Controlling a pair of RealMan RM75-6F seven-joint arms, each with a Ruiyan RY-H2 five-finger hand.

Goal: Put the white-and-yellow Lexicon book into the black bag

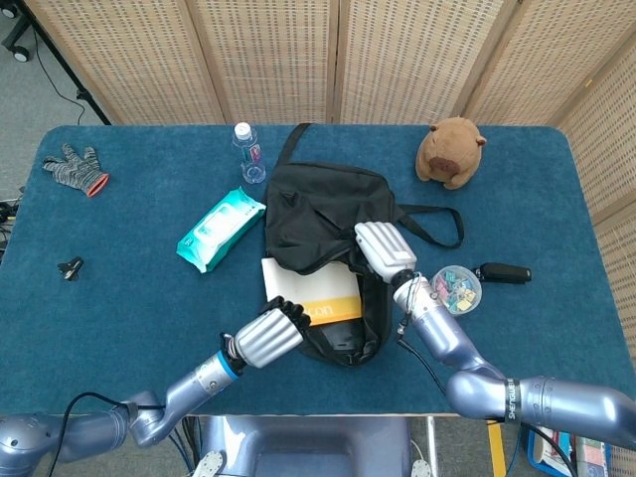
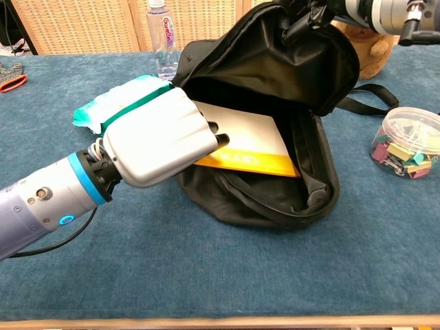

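Observation:
The white-and-yellow Lexicon book [image 1: 318, 290] [image 2: 251, 143] lies flat, partly inside the open mouth of the black bag [image 1: 323, 219] [image 2: 289, 96]. My left hand [image 1: 270, 334] [image 2: 158, 137] grips the book's near left edge, fingers curled over it. My right hand [image 1: 384, 249] holds the bag's upper flap up at the zipper edge, keeping the mouth wide; in the chest view only its wrist [image 2: 385, 10] shows at the top right. The book's far end is hidden by the bag's flap.
A teal wipes pack [image 1: 219, 230] lies left of the bag, a water bottle [image 1: 248, 151] behind it. A jar of coloured clips [image 1: 455, 289] and a black stapler sit to the right. A brown plush [image 1: 449, 151], grey glove [image 1: 75, 168] and small black clip [image 1: 70, 266] lie farther off.

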